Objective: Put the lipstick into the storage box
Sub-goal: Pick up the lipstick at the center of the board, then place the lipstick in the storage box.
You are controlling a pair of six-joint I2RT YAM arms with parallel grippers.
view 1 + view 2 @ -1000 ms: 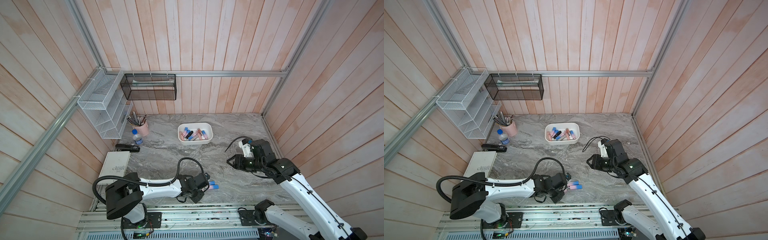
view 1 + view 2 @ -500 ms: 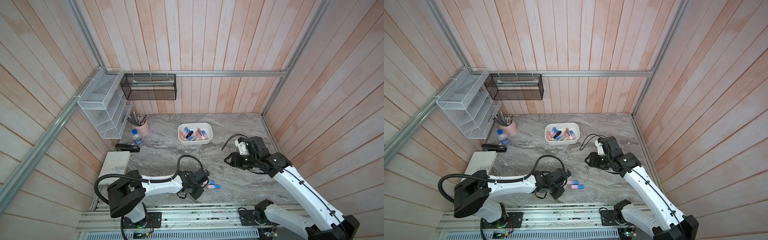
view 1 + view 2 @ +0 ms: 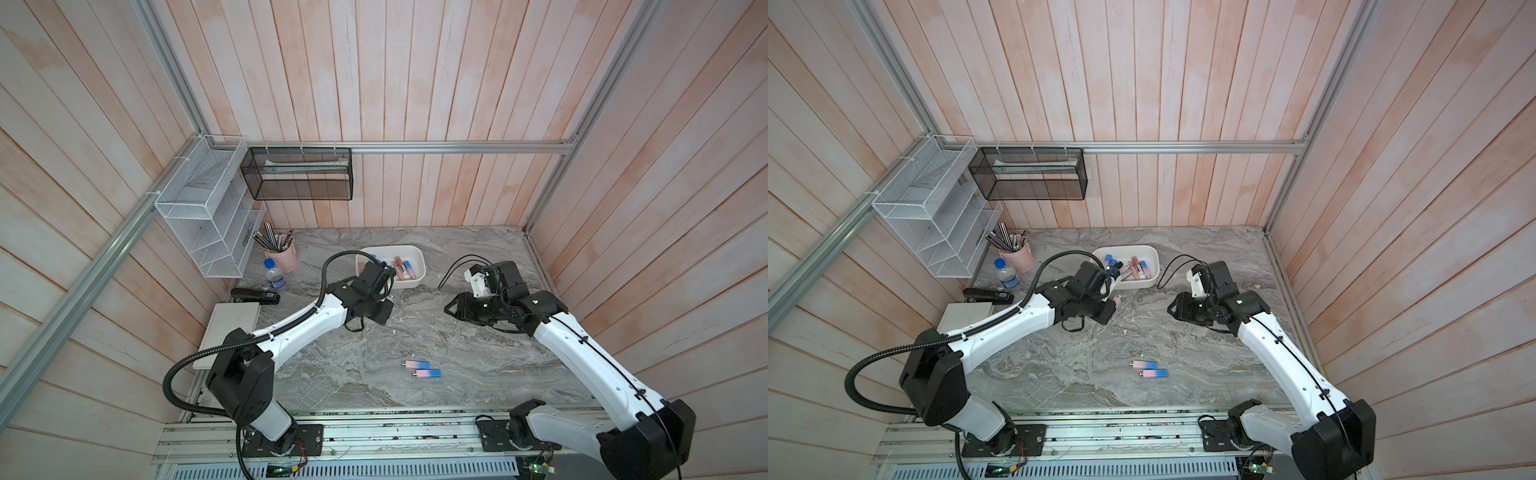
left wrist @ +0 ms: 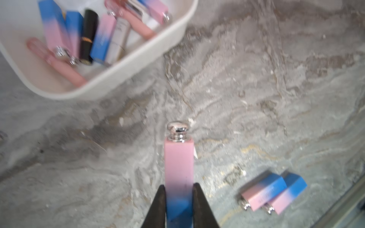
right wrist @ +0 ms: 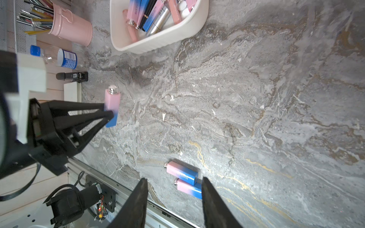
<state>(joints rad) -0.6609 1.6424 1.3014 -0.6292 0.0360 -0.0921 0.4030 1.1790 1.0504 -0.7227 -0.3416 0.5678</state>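
The left end effector (image 4: 178,194) has swung away from the front of the marbled grey tabletop (image 3: 478,345), where it was a second ago. It now hangs just short of the shallow white plastic storage box (image 4: 142,55). Its two black fingers are clamped on the blue lower end of a pink-and-blue square lipstick tube (image 4: 178,163), whose silver knob cap points ahead. The tube is off the tabletop and not yet over the rim. The box, already holding several lipsticks and glosses, lies ahead of this end effector and to one side. So the pick-up looks done and the carry nearly so; what remains, I judge, is a short advance over the near wall and a release. Two more pink-and-blue lipsticks (image 3: 417,364) lie side by side, touching, well behind the left end effector. The right end effector (image 5: 174,179) has shifted only a little. Its fingers stand apart with nothing between them, and those two tubes lie ahead of it.
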